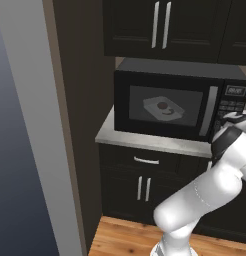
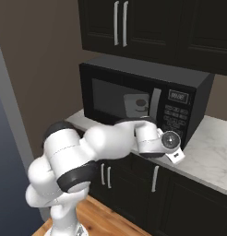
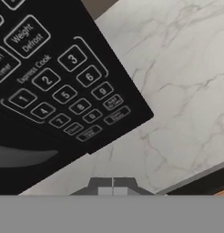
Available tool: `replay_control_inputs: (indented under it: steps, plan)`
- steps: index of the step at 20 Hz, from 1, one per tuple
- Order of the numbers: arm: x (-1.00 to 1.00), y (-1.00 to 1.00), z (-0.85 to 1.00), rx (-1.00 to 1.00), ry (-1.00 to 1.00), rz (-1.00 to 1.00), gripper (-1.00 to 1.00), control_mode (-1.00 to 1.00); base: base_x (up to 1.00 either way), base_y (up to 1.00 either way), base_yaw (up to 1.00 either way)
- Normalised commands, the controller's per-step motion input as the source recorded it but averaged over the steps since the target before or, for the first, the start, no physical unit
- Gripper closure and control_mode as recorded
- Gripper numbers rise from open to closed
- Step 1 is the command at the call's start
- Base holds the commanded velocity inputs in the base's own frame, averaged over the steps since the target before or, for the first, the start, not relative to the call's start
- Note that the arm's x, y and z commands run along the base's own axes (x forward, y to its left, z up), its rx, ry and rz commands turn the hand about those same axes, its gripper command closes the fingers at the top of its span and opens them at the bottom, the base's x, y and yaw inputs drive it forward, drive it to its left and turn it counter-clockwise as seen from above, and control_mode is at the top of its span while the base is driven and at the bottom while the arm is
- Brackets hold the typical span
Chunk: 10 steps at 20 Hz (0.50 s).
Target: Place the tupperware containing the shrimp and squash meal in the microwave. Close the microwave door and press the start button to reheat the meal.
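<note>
The black microwave (image 1: 170,102) stands on the counter with its door (image 1: 165,106) shut and the silver bar handle (image 1: 210,111) at the door's right edge. Through the glass I see the tupperware (image 1: 164,109) lying inside, with the round red lump and curved strip of the shrimp and squash meal (image 1: 162,105) in it. The tray also shows faintly behind the window in the right base view (image 2: 136,105). My gripper (image 3: 113,187) is shut with nothing in it, a short way in front of the lower keypad (image 3: 63,91), near its bottom rows. The small button labels are too blurred to read.
White marble counter (image 3: 177,86) runs to the right of the microwave. Dark upper cabinets (image 1: 160,25) hang above it and dark lower cabinets (image 1: 142,187) stand below. A tall grey refrigerator side (image 1: 25,150) and a brown panel (image 1: 82,125) close off the left.
</note>
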Motion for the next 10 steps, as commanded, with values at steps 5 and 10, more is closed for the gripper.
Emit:
replay_control_inputs:
  steps: [5,10]
  plan:
    - [0.17,-0.11,-0.13,0.00,0.00,0.00,1.00,-1.00,0.00,0.00,0.00]
    - [0.18,-0.13,-0.11,0.00,0.00,0.00,1.00,-1.00,0.00,0.00,0.00]
